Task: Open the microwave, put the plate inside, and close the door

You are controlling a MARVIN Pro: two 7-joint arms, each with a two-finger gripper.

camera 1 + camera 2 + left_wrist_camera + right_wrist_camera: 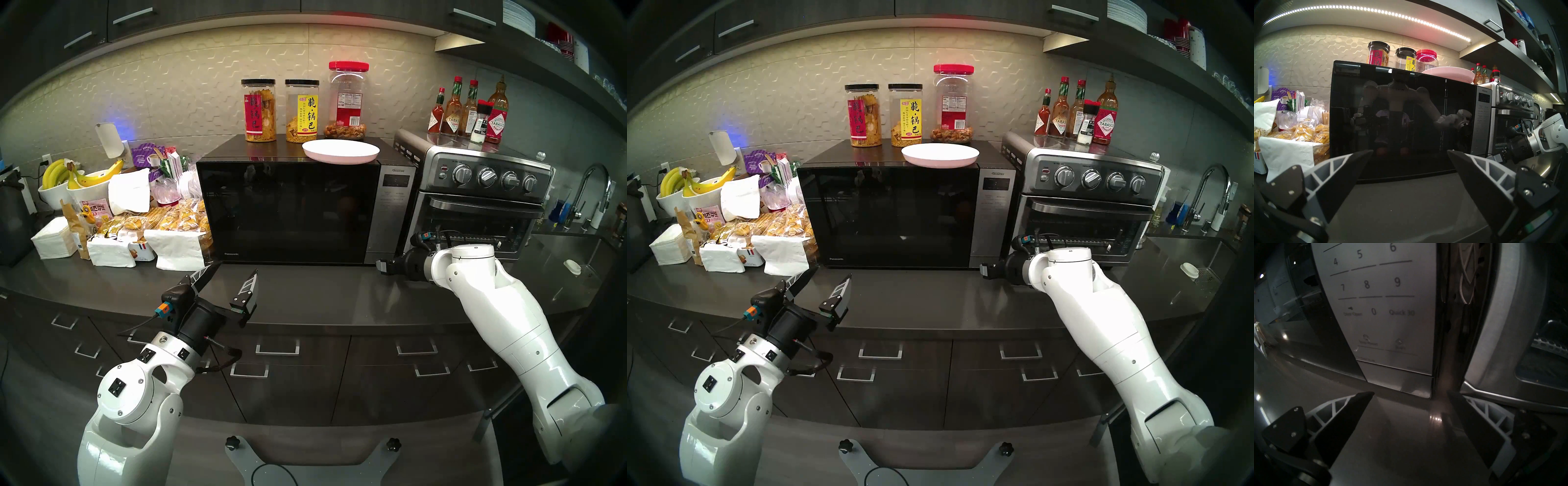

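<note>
Right gripper (1410, 394) spread wide and empty, just short of microwave (288, 210) keypad's bottom (left gripper farther off).

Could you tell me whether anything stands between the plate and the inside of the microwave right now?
Yes: the door is shut across the front of the microwave, closing off its inside. The plate lies on top of the microwave, in front of the snack jars; nothing lies on the plate.
</note>
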